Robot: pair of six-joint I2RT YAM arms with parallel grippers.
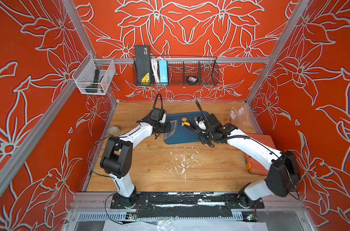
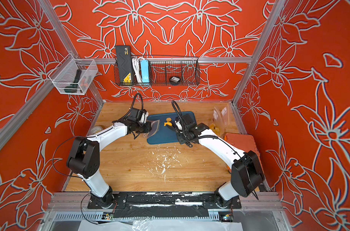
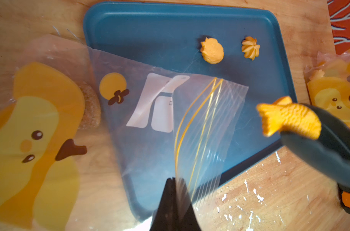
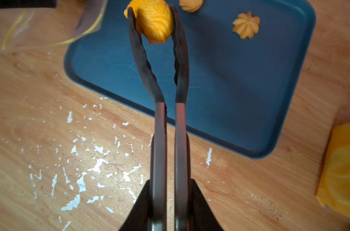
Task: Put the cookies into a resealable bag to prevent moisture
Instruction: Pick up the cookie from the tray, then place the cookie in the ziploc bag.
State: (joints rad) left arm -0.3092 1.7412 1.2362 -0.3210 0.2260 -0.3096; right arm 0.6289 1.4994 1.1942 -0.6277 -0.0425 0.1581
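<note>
Left wrist view: wooden table (image 3: 270,190) carries blue tray (image 3: 150,30); printed duck bag (image 3: 36,130) lies just beside tray; clear resealable bag (image 3: 150,150) rests partly on tray, zip lines parted, edge pinched in left gripper (image 3: 173,192), jaws pressed together; right gripper (image 4: 170,186) clamps tongs (image 4: 160,130); tong tips hold fish cookie (image 3: 288,118) over tray, near the bag's zip end, tail toward bag, long axis roughly along tongs; round cookie (image 3: 212,51) and swirl cookie (image 3: 250,48) lie flat on tray.

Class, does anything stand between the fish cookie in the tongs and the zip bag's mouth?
Nothing visible: only bare blue tray shows between the fish cookie in the tongs and the zip bag, whose mouth the left pincer holds partly open.
</note>
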